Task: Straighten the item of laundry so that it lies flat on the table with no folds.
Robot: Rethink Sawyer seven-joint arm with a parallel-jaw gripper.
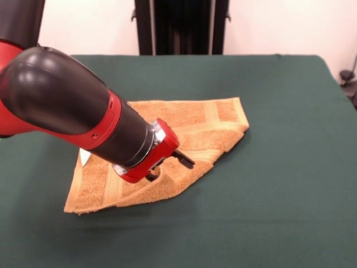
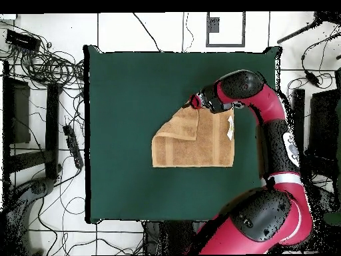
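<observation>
Jaws open under the red wrist; black gripper [image 1: 177, 158] low over folded tan-orange terry towel [image 1: 195, 134] on dark green cloth-covered table [image 1: 279, 184]. Overhead: gripper [image 2: 191, 102] at towel's [image 2: 193, 143] folded corner, mid-table [image 2: 120, 100].
</observation>
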